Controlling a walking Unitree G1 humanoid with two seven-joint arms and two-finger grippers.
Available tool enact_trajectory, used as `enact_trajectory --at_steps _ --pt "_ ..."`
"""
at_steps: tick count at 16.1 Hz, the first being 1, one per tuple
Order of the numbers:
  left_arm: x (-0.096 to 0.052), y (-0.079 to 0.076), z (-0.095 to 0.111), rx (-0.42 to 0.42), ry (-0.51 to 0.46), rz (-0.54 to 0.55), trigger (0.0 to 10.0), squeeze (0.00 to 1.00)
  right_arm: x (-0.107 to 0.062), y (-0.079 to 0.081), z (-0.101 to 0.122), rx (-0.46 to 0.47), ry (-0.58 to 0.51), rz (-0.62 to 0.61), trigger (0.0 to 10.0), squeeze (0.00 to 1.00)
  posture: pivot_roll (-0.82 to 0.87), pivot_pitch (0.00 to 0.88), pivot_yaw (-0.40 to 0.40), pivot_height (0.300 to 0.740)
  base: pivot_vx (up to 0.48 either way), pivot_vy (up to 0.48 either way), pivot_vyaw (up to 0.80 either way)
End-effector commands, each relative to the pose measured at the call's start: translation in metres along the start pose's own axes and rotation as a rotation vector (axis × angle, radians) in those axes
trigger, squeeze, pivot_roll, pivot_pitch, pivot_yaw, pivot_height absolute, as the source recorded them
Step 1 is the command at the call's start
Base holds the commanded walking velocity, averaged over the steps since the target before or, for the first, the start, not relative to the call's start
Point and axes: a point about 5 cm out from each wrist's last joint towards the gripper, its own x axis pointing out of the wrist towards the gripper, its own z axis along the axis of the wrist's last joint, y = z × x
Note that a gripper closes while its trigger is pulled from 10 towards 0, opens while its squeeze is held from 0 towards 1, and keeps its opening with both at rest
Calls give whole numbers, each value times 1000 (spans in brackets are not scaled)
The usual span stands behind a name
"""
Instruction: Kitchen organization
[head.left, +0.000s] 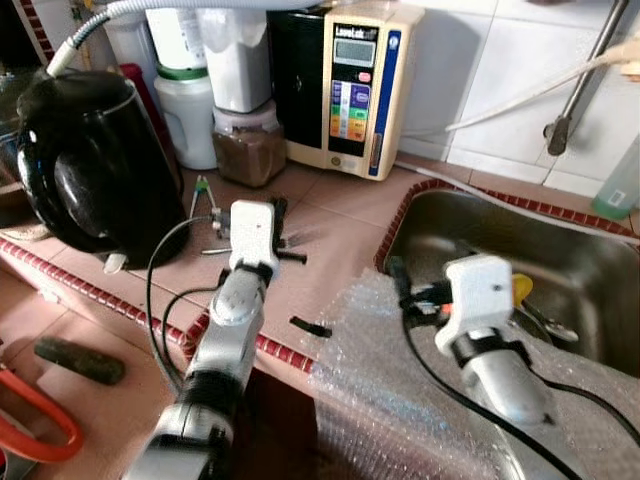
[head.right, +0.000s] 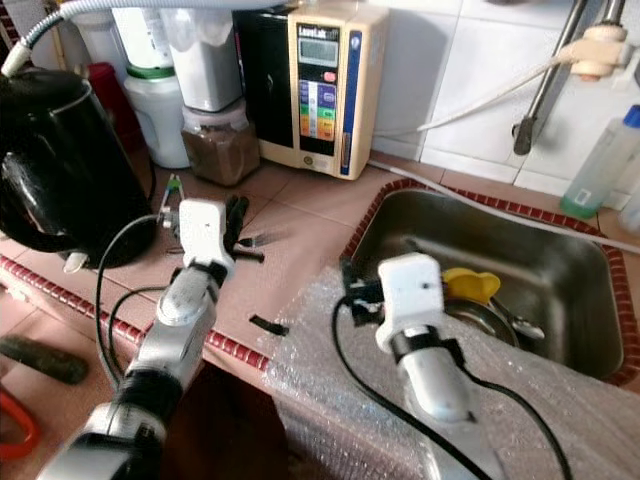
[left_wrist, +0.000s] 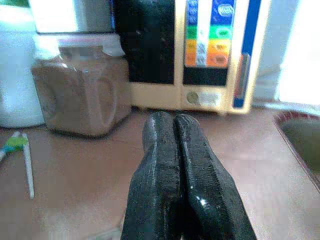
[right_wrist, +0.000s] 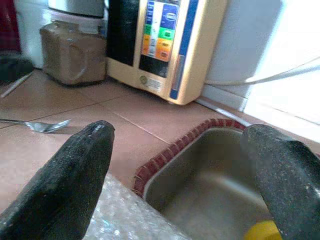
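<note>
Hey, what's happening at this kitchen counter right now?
The robot is at a tiled counter beside a steel sink. Its left end effector is shut and empty, hovering over the counter near a fork, facing a brown jar. Its right end effector is open and empty at the sink's edge, above bubble wrap. Nothing is held.

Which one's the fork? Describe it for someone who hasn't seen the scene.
Start at the black kettle on the tiled counter. Between it and the steel sink, beside the left end effector, lies the fork. It is the only slim silver utensil lying flat there.
</note>
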Motion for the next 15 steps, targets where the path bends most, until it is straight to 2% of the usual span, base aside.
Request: enact_trajectory --at_steps 1,3,4,8,15 --pt "-6 1 1 15 8 -22 10000 0 -5 -5 2 1 -4 -30 10000 769 -8 0 3 740 0 0 -781" --pt "-20 2 -5 9 44 -23 10000 0 -10 -7 -3 8 23 -42 10000 765 -15 0 10 740 0 0 -781" --pt "-27 -2 -7 33 46 -45 10000 0 -15 -3 -8 7 42 -31 10000 769 -17 0 12 740 0 0 -775" --pt "-34 -9 -6 39 54 -56 10000 0 -23 4 -11 25 59 -21 10000 773 -41 0 29 740 0 0 -775" --pt "-32 0 7 41 48 -12 10000 0 -29 0 -10 -8 58 -25 10000 780 -52 0 25 740 0 0 0"
